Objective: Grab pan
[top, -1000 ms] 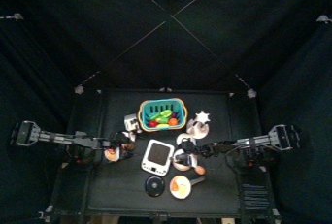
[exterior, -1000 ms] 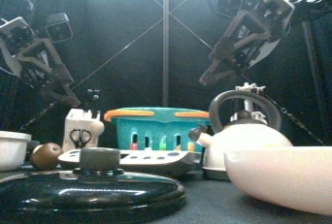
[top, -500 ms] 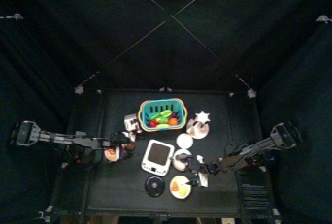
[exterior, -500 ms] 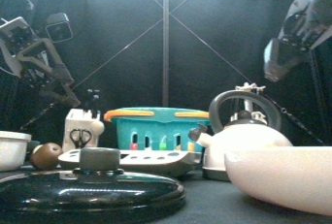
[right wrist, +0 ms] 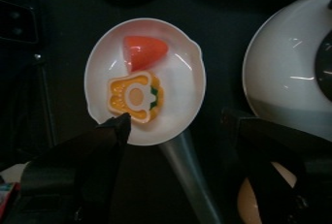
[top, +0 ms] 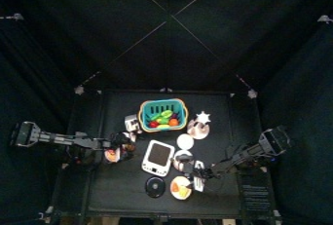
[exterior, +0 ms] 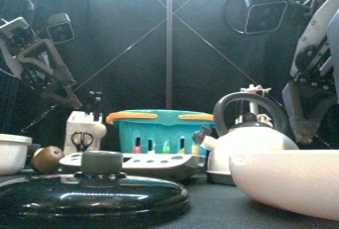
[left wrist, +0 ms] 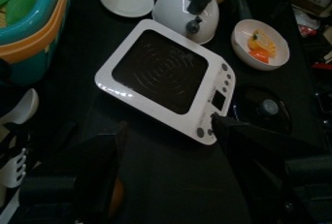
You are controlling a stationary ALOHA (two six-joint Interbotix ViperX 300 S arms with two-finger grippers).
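The pan (right wrist: 143,68) is small and round, cream inside, and holds a red piece and a yellow-orange flower-shaped piece. Its handle (right wrist: 189,175) runs toward my right gripper (right wrist: 182,143), which is open with one jaw on each side of the handle. In the top view the pan (top: 180,187) sits at the table's front, with the right gripper (top: 203,174) just right of it. In the front view it (exterior: 284,178) fills the lower right. My left gripper (left wrist: 176,162) is open and empty, resting at the table's left (top: 115,150); its view shows the pan (left wrist: 259,42) far off.
A white kettle (right wrist: 293,58) stands close beside the pan. A dark round lid (top: 154,185) lies left of the pan. A white rectangular cooktop (top: 159,154) sits mid-table, a green basket (top: 162,115) behind it. A small knife block (exterior: 82,132) and a white bowl (exterior: 11,152) stand at the left.
My right arm has swung from the kettle's side toward the table's front and come down at the pan's handle. The left arm has not moved.
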